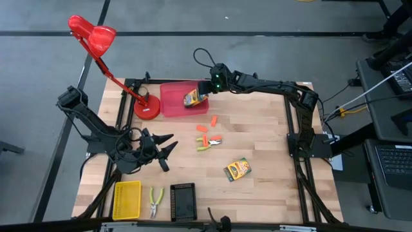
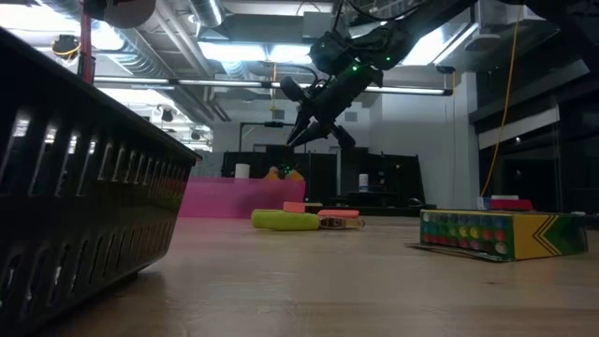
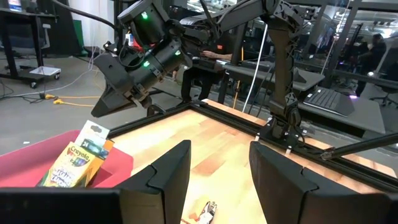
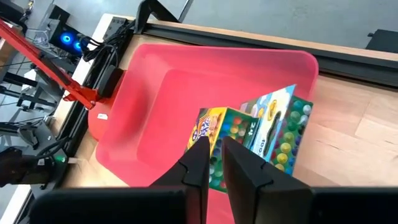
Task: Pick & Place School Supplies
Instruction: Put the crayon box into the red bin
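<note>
Two green-and-yellow crayon boxes (image 4: 273,127) lie side by side in the red tray (image 4: 155,93), tilted, with their ends up on the tray's right wall. My right gripper (image 1: 205,90) hangs above them, clear of both, with its fingers close together and empty; it also shows in the low view (image 2: 301,131). A third crayon box (image 1: 237,169) lies flat on the table at mid right. Several orange pieces (image 1: 206,132) and a green-handled tool (image 1: 207,144) lie at the table's middle. My left gripper (image 1: 168,145) is open and empty at the left, high over the table.
A red desk lamp (image 1: 147,108) stands left of the red tray, with its arm reaching off to the far left. A yellow tray (image 1: 127,198), green-handled pliers (image 1: 155,202) and a black tray (image 1: 183,202) sit along the near edge. Bare wood lies at the right.
</note>
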You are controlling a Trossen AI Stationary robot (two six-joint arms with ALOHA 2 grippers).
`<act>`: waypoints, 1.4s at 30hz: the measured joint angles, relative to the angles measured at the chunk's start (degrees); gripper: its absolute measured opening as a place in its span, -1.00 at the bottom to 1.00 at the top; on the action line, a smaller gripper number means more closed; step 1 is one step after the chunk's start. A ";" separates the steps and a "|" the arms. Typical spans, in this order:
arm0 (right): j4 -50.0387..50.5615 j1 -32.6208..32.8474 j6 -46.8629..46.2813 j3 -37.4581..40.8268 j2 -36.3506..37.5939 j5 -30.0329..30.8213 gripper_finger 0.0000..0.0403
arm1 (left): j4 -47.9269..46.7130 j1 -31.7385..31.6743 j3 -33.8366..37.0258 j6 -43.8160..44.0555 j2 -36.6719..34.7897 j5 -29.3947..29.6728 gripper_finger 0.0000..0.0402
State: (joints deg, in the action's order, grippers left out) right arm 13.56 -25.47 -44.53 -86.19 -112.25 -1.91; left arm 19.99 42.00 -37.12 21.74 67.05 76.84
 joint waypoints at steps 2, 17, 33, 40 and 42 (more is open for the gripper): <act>-0.02 0.00 0.02 0.00 0.02 0.41 -0.76 | 0.00 0.01 0.00 0.00 0.00 0.00 -0.20; 3.25 6.60 11.66 0.00 6.02 -8.18 -0.76 | -0.45 0.00 0.00 -2.82 -1.90 -0.91 -0.20; 43.66 43.39 12.84 0.02 9.40 4.72 -0.76 | -14.25 1.18 -0.07 0.94 -11.08 -12.03 -0.20; 46.04 52.20 7.47 5.03 9.44 1.30 -0.69 | -18.26 1.13 -0.86 1.88 -10.64 -20.56 -0.16; 45.05 54.22 3.93 6.74 9.44 0.01 -0.64 | -22.54 1.13 -2.50 3.54 -10.47 -22.17 -0.15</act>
State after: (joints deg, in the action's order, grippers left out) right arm 58.61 28.74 -40.60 -79.45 -102.80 -1.90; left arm -2.56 43.13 -39.63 25.27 56.58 54.67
